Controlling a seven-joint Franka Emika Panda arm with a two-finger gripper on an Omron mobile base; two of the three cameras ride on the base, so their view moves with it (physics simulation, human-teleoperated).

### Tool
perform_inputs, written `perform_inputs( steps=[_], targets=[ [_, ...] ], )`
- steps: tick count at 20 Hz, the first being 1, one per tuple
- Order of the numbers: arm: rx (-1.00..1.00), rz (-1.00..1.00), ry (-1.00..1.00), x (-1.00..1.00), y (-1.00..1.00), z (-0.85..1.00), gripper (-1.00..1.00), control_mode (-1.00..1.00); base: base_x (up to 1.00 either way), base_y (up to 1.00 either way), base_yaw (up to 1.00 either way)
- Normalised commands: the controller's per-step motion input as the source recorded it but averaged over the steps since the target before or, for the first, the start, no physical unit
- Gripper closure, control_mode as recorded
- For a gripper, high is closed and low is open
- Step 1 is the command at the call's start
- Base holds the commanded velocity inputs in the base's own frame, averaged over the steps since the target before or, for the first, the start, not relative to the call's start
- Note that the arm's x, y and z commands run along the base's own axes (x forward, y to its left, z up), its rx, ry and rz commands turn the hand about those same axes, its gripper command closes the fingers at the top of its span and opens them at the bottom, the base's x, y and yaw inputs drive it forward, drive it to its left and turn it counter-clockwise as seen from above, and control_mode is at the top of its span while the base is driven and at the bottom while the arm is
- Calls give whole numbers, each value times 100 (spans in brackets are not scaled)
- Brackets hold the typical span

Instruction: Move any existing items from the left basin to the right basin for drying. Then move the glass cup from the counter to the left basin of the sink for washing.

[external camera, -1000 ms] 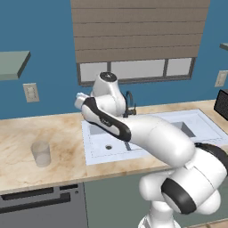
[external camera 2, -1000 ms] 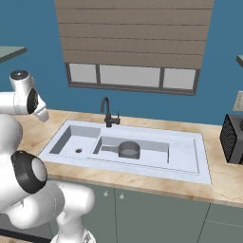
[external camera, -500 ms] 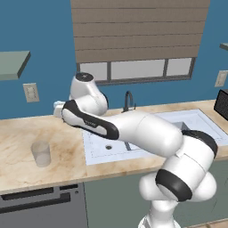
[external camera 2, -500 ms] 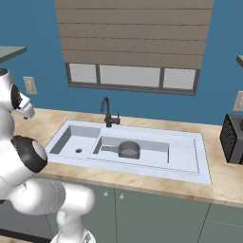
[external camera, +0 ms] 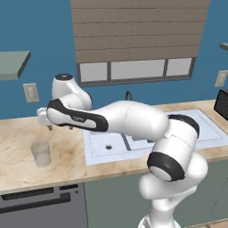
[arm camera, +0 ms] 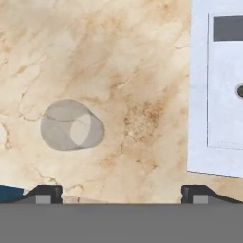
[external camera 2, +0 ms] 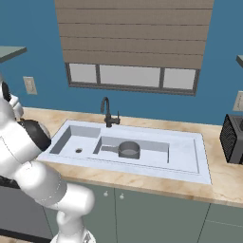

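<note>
Status: first half looks done, second half not started. Counter [external camera: 18, 169] carries the sink [external camera 2: 204, 161], faucet [external camera 2: 108, 111] on its far rim. Right basin [external camera 2: 180, 154], the wide one, holds the saucepan [external camera 2: 129, 150]: upright at its left end, stubby handle pointing left toward the divider. So the dry-side transfer is complete as far as I can judge. Left basin [external camera 2: 76, 140], the narrow one, shows only its drain, so it's ready for the cup. Glass cup [external camera: 41, 153] is not yet picked: it stands upright on the counter, well left of the sink and toward the near edge, nothing in it that I can see. Gripper [arm camera: 121, 195] hangs over the counter between cup and sink, a bit farther back than the cup, fingers spread wide, nothing between them. In the hand view the cup sits left of the finger centreline, apart from both tips. Remaining, by my read: centre over the cup, descend, grip, carry right, set down in the left basin.
</note>
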Motion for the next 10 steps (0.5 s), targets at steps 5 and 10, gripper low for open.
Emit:
perform_inputs(
  steps=[5, 10],
  targets=[
    [-2, 5, 8, -3, 21, -18, -100, -100, 0, 0, 0],
    [0, 3, 0, -15, 13, -2, -100, -100, 0, 0, 0]
  ],
)
